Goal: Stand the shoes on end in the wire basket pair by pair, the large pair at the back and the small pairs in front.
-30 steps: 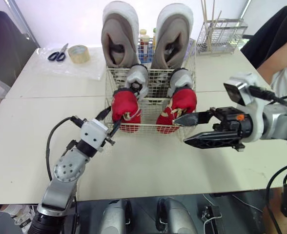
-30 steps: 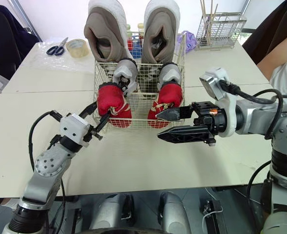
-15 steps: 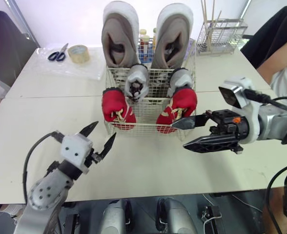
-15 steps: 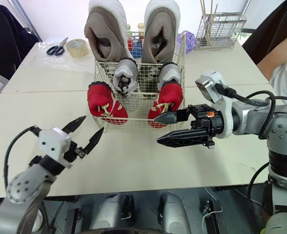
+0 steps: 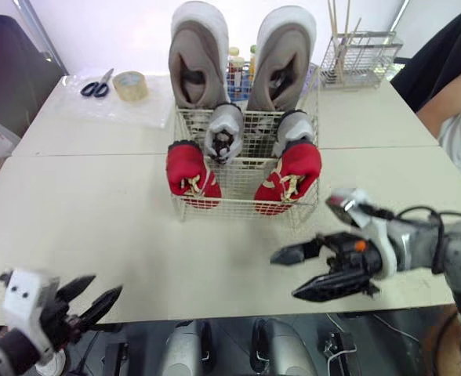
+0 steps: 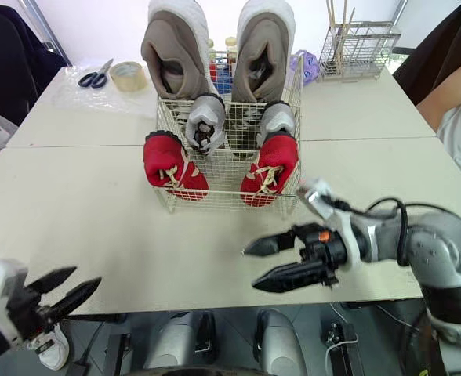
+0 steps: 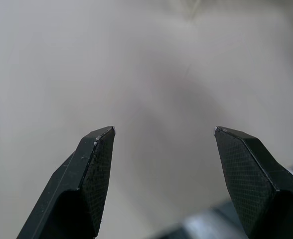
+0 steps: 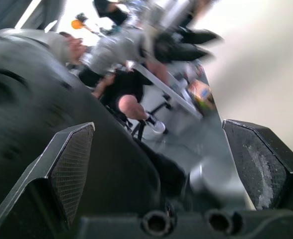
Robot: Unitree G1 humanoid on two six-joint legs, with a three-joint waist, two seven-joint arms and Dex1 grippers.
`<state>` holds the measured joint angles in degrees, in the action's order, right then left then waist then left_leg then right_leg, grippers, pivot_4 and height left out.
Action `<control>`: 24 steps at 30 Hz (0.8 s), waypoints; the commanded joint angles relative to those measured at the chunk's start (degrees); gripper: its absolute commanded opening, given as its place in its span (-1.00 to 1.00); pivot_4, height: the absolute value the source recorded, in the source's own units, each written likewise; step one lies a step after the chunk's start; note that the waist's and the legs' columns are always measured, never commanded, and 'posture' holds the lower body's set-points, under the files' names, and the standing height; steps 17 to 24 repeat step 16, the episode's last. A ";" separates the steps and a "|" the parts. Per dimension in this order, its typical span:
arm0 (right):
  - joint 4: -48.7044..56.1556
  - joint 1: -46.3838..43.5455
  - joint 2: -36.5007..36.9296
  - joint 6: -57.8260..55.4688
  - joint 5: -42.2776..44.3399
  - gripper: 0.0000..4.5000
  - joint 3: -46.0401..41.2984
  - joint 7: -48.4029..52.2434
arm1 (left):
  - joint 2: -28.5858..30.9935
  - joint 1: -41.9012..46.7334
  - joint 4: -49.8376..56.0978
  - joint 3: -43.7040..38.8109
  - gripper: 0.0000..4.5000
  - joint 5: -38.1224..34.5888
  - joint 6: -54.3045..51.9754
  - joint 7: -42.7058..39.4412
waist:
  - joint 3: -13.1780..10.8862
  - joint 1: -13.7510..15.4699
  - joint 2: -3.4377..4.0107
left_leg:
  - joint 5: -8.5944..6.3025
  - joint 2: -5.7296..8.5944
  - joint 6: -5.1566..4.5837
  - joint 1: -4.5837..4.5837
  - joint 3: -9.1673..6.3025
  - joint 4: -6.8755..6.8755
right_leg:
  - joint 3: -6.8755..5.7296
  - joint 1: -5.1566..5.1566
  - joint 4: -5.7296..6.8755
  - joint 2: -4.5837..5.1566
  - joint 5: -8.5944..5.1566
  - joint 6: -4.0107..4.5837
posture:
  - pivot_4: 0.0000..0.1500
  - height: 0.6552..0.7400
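Shoes fill the wire basket (image 5: 234,205) in three rows on the table (image 5: 97,211). The large tan pair (image 5: 199,59) stands on end at the back, rising well above the rim. The small grey pair (image 5: 223,129) stands just in front of it, and the red pair is nearest me. The right red shoe (image 5: 289,176) is upright against the front wall. The left red shoe (image 5: 190,174) tilts toward the robot's left at the front left corner, its top past the rim, and I cannot tell whether it sits fully inside. My left gripper (image 7: 164,130) hangs low at the near table edge, well apart from the basket. Its fingers (image 7: 94,164) are spread wide over bare tabletop with nothing between them. My right gripper (image 6: 249,268) hovers over the table in front of the basket's right side, near it but not touching. Its two fingers are parted and empty, pointing toward the robot's left. At the far left of the table lie scissors (image 5: 96,84) and a tape roll (image 5: 129,84). A small wire rack (image 5: 360,59) holding sticks stands at the far right. Bottles (image 5: 234,64) show behind the basket between the tan shoes. A person's arm (image 5: 450,86) reaches in at the right edge.
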<state>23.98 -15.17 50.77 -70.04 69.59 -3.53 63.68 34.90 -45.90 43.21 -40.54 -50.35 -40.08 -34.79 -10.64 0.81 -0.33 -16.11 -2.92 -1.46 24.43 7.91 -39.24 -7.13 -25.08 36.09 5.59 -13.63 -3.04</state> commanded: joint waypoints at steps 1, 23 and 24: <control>2.64 2.71 1.33 2.72 -1.63 1.00 -2.67 -1.19 | 1.06 4.25 0.26 4.97 0.46 -4.06 -3.33 0.99 | 0.02 -0.01 0.01 | 0.01 0.00 -0.01 -0.02 0.00 -0.01 | 0.05 0.02 -0.03 0.01 -0.02 -0.03 | 1.00 1.00; 6.60 6.30 -2.52 8.80 -5.73 1.00 -0.40 -6.10 | 3.23 16.47 1.18 18.93 0.46 -10.45 -9.70 3.65 | 0.14 -0.15 -0.06 | 0.07 -0.04 -0.01 -0.02 0.03 0.07 | 0.13 0.13 0.06 -0.05 0.12 0.19 | 1.00 1.00; 6.60 6.30 -2.52 8.80 -5.73 1.00 -0.40 -6.10 | 3.23 16.47 1.18 18.93 0.46 -10.45 -9.70 3.65 | 0.14 -0.15 -0.06 | 0.07 -0.04 -0.01 -0.02 0.03 0.07 | 0.13 0.13 0.06 -0.05 0.12 0.19 | 1.00 1.00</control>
